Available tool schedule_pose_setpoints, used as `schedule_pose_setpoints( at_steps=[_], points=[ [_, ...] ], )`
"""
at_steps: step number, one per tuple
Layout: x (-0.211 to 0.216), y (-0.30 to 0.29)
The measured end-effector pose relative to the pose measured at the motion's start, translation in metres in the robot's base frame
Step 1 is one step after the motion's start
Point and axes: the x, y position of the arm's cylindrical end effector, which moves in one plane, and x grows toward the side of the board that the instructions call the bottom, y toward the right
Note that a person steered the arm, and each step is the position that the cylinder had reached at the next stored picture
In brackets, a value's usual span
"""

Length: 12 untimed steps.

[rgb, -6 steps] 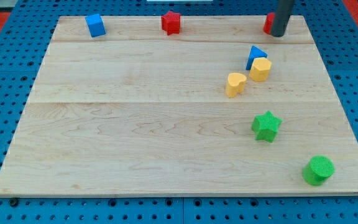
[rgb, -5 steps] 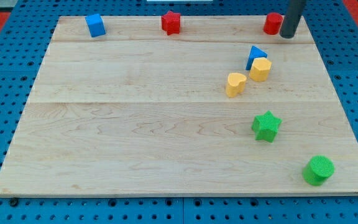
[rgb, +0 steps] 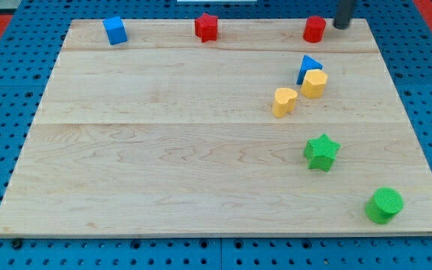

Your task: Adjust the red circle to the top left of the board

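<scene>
The red circle (rgb: 314, 29) stands near the board's top edge, right of the middle. My tip (rgb: 341, 26) is just to its right, at the top right of the board, a small gap apart from it. The rod runs up out of the view's top. The board's (rgb: 163, 150) top left corner holds a blue cube (rgb: 115, 31).
A red star (rgb: 206, 27) sits at the top edge, middle. A blue triangle (rgb: 309, 67), a yellow block (rgb: 314, 83) and a yellow heart (rgb: 283, 101) cluster at the right. A green star (rgb: 321, 151) and a green circle (rgb: 384, 205) lie lower right.
My tip moved right, then up toward the view's top. The red circle has slid a little to the left along the top edge.
</scene>
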Motion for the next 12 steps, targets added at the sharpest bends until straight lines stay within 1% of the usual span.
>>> schedule_pose_setpoints(
  at_steps=[1,2,4,5,6,7,8,9,10,11,12],
  points=[
    [0.024,-0.026],
    [0.009,-0.047],
    [0.004,-0.043],
    [0.021,-0.039],
    [0.069,-0.037],
    [0.129,-0.041],
    [0.169,-0.063],
    [0.169,-0.119],
    [0.176,-0.155],
    [0.18,-0.128],
    [0.18,-0.052]
  ],
)
